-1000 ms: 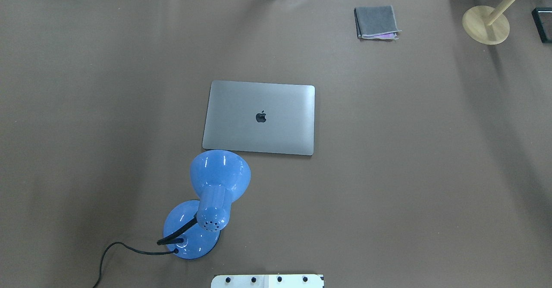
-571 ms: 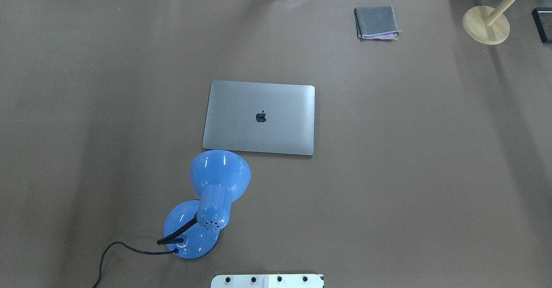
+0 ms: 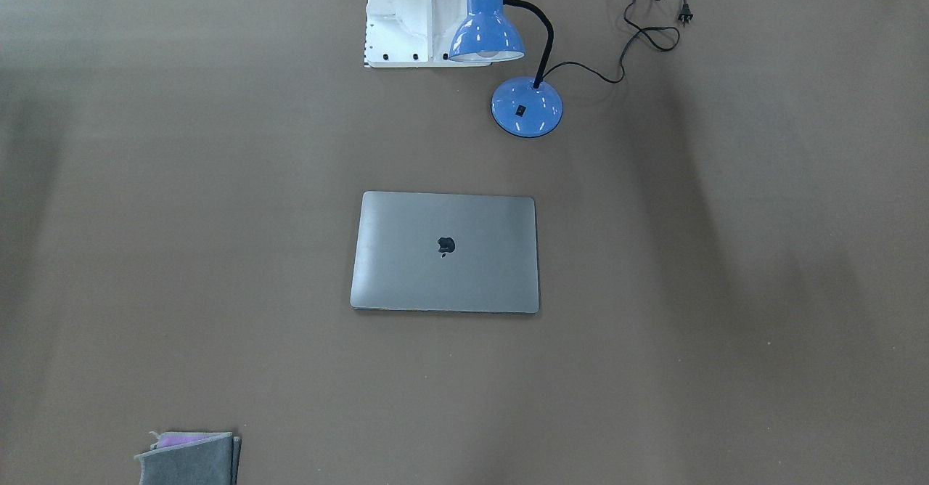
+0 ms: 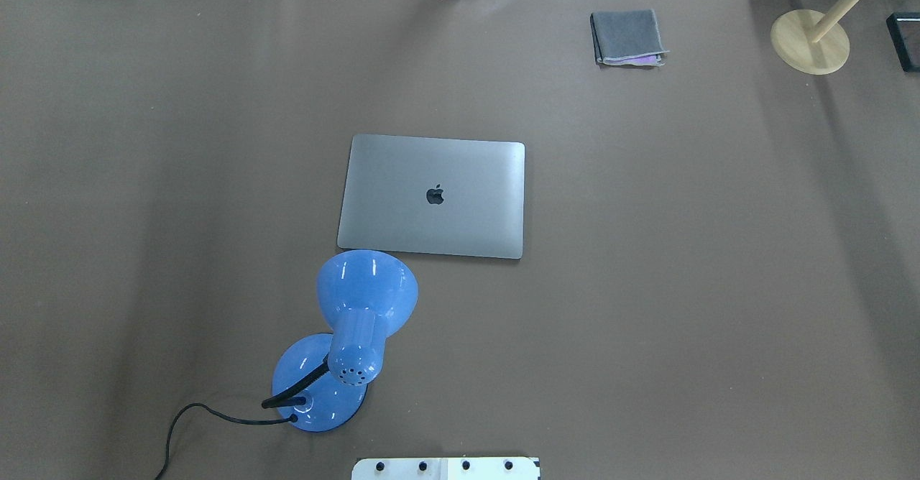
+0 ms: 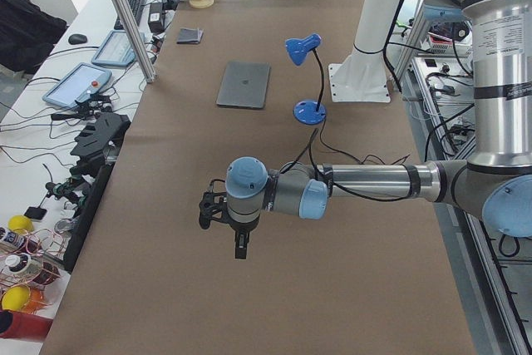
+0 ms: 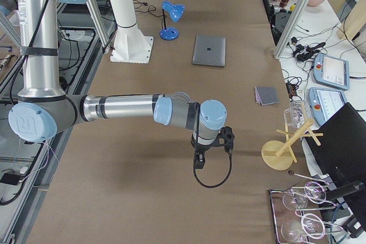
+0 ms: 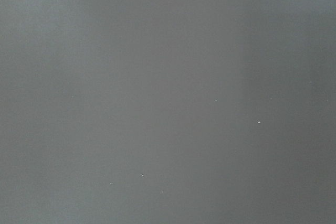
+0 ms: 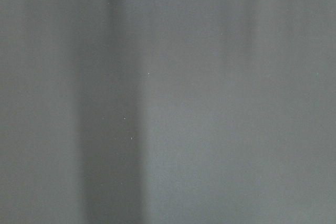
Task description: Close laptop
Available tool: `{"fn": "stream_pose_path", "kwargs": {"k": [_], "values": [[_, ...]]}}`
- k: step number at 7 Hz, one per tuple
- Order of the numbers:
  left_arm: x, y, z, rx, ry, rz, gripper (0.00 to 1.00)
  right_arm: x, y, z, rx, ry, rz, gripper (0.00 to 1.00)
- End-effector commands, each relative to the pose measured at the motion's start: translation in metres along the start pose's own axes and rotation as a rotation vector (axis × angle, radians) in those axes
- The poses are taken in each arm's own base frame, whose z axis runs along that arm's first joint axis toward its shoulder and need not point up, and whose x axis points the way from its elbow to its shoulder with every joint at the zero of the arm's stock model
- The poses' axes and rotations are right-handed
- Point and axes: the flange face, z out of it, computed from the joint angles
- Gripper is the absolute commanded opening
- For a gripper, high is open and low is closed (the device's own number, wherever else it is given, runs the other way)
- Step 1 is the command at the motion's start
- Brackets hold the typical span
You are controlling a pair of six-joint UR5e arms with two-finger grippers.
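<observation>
Lying flat near the middle of the table, the laptop is fully closed, lid down, dark apple logo up. Nothing touches it. A blue desk lamp stands between the laptop and the robot base, on the robot's left. From overhead its shade sits just beside the laptop's near left corner. The lamp's black cord trails on the table with the plug lying loose. A folded grey cloth lies at the far edge, on the robot's right, well apart from the laptop. A wooden stand is at the far right corner.

The left gripper hangs pointing down over bare table at the left end, well apart from the laptop. The right gripper hangs the same way over the right end, near the wooden stand. Both show in side views only, so finger spread cannot be told for either. Both wrist cameras show only plain table surface.
</observation>
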Motion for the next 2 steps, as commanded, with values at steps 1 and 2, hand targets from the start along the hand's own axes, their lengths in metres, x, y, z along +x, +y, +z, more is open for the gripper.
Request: {"fn": "stream_pose_path", "kwargs": {"k": [1,2], "values": [[-0.0004,0.0013,0.0002,0.0,0.0,0.0,0.99,-0.0004,-0.0008,-0.0005,0.001,-0.001,-0.001,1.0],[-0.0005,0.0018,0.0003,0.002,0.0,0.002,0.99,0.0002,0.0002,-0.0025,0.006,-0.004,0.003,1.0]]}}
